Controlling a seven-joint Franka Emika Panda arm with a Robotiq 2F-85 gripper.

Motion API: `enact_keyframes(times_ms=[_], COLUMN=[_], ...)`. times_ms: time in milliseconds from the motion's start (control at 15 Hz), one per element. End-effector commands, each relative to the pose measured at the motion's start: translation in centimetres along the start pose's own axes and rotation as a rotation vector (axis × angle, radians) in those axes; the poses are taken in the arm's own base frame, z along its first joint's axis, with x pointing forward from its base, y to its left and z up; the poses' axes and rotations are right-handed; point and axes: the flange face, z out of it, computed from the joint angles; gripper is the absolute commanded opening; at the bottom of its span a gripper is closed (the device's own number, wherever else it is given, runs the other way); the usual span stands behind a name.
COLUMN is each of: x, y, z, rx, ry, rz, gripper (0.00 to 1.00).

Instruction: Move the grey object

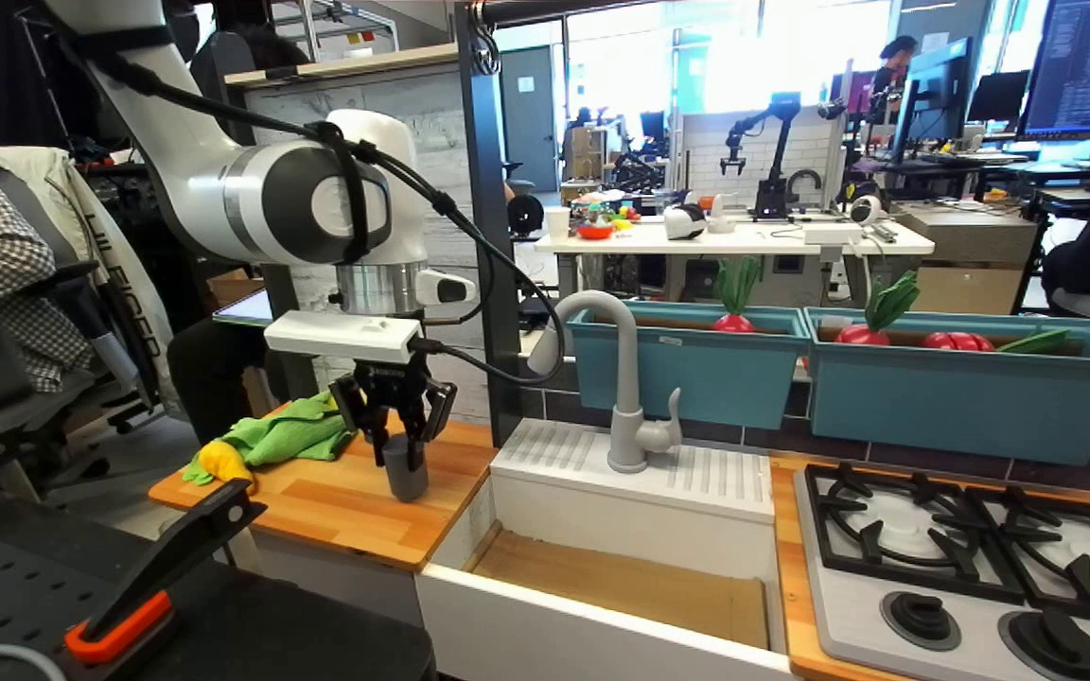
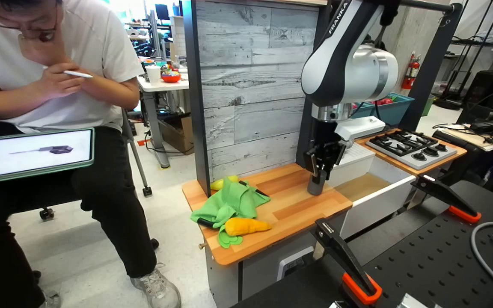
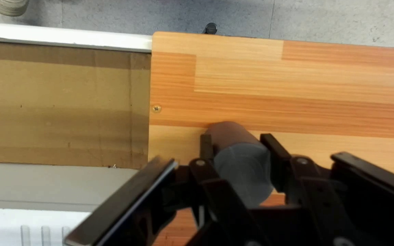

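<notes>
The grey object (image 1: 408, 480), a small dark grey cup-like cylinder, is upright at the sink end of the wooden counter (image 1: 337, 511). It also shows in an exterior view (image 2: 315, 188) and, seen from above with its round top facing the camera, in the wrist view (image 3: 243, 167). My gripper (image 1: 398, 462) points down over it with one finger on each side. In the wrist view, the fingers (image 3: 237, 140) appear to press against both sides of the cylinder near its top. Its base looks to be on the counter or barely above it; I cannot tell which.
A green cloth (image 2: 233, 201) lies on the same counter with an orange-yellow toy (image 2: 246, 226) by it. The white sink (image 1: 602, 653) adjoins the counter, with a tall grey faucet (image 1: 627, 378) behind it. A stove (image 1: 961, 558) stands beyond. A grey plank wall (image 2: 255, 85) rises behind the counter.
</notes>
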Motion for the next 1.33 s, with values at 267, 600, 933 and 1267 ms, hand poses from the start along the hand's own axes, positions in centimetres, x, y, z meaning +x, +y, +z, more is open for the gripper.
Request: enact_keyframes(times_ms=[267, 600, 933, 1267], x=[1.7, 2.4, 2.3, 2.0], y=[-3.7, -7.3, -10.1, -11.3], z=[-3.1, -2.6, -1.8, -0.4], rx=[-0.024, -0.01, -0.002, -0.005], ry=[0.022, 0.016, -0.013, -0.045], rz=[-0.077, -0.142, -0.203, -0.234], gripper=[0.14, 0.14, 0.14, 0.14])
